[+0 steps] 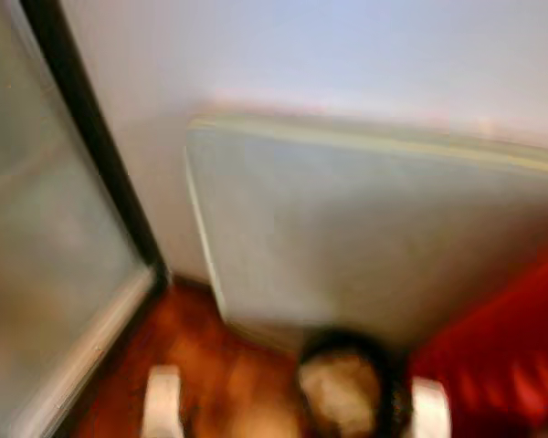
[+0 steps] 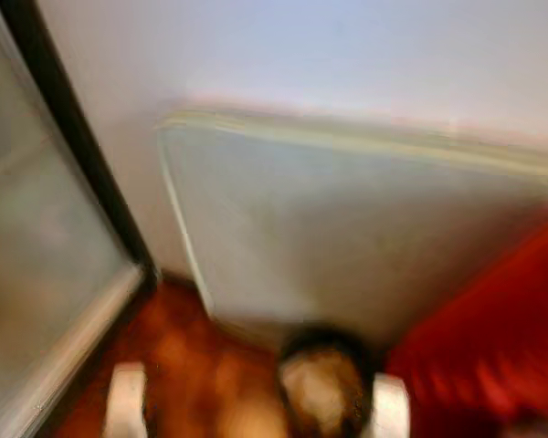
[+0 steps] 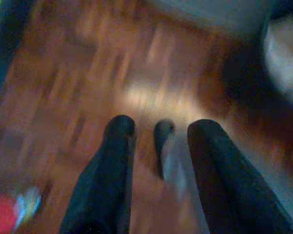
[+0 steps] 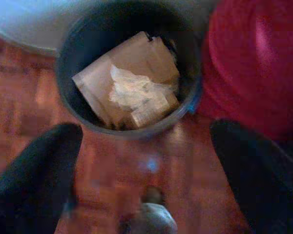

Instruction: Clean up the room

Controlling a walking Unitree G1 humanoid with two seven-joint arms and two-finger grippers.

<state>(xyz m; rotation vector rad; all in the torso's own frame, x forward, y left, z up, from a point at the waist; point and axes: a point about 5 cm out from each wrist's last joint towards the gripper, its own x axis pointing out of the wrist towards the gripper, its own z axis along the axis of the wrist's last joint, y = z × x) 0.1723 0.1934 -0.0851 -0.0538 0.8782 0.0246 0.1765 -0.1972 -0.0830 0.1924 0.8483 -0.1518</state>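
Reddish wood floor (image 1: 210, 365), pale wall (image 1: 347, 46), glass door (image 1: 46, 237).

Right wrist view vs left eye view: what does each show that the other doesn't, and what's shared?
Right wrist: the bin's contents in detail, crumpled paper on cardboard pieces, framed by the open right tool. Left eye: a pale panel by the wall and a dark-framed glass door. Both: the dark round bin, the red object beside it, and the reddish wood floor.
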